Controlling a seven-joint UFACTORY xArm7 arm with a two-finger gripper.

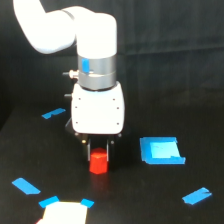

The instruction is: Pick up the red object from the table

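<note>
The tool point(98, 150), a pair of short dark fingers under a smooth white rounded housing, points straight down, and its fingers stand on either side of the small solid red-orange block point(98, 162). The block's upper part sits between the fingertips; the fingers look close against its sides, but the blur hides whether they actually press it, so I cannot tell if the tool is clamped or merely straddling. The block's bottom appears to rest on the wide matte black counter point(125, 200), directly below the tool.

Above the housing is a brushed metal wrist ring with a small blue mark, then the glossy white arm point(75, 27) bending away to the exterior view's left.

Out from the tool, toward the exterior view's right, lies a bright blue rectangular patch point(160, 150), flat on the counter and well apart from the block. Thin blue tape strips point(53, 113) lie scattered farther out on both sides. Nearest the camera, below the tool, a pale white flat shape point(64, 214) is fringed with blue tape.
</note>
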